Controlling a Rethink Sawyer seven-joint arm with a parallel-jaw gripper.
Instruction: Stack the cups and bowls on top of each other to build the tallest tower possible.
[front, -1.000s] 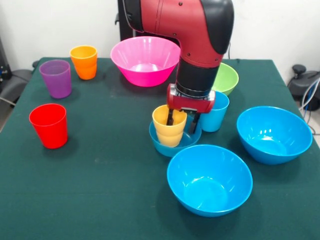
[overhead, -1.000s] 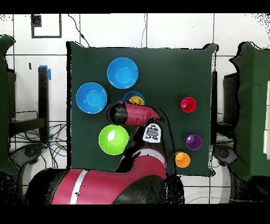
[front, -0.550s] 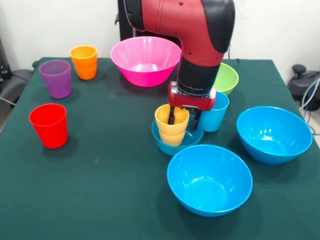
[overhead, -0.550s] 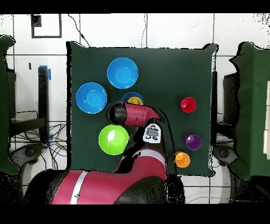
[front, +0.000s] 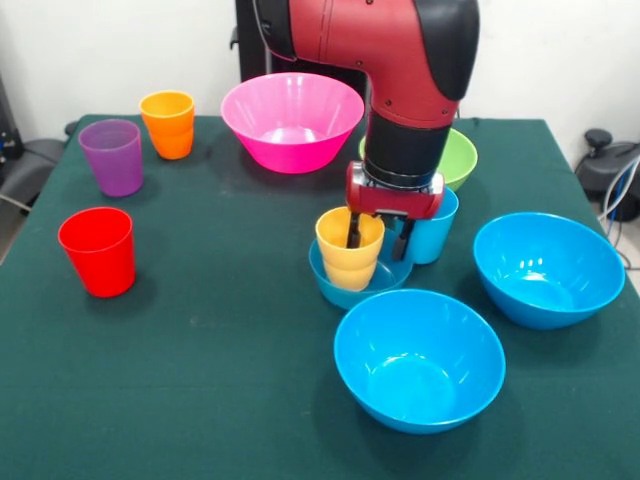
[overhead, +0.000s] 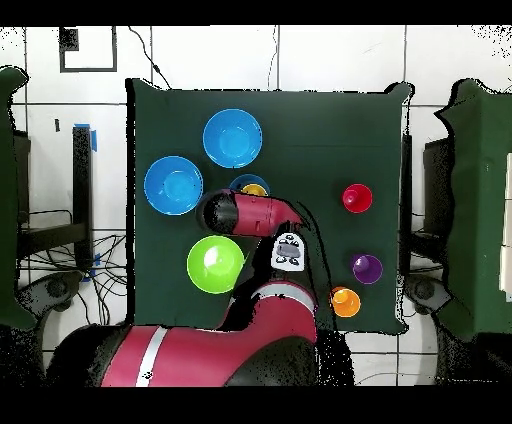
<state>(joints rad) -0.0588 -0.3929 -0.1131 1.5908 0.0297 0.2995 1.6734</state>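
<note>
pinching the yellow cup (front: 350, 249) by its rim was about the only sane way to hold it, so that's where my claw (front: 378, 238) was: one finger inside the cup, the other outside the wall on the light blue cup (front: 432, 226) side, open around that thin edge. the cup sat upright in the small blue bowl (front: 330, 282), near the middle of the table (front: 200, 330), and that pair was the whole tower so far.

my read on handling: these looked like thin glossy plastic, light and a bit slick, so a rim pinch could let a cup swing or slip if i moved fast. stiff enough not to crush, i figured. the bowls looked trickier, wide and smooth, so the rim was the only place a small claw could bite.

everything else was loose: red cup (front: 97, 250), purple cup (front: 111, 156) and orange cup (front: 168, 123) off to one side, pink bowl (front: 291, 120) and green bowl (front: 453, 157) at the back, two big blue bowls (front: 418, 358) up front.
</note>
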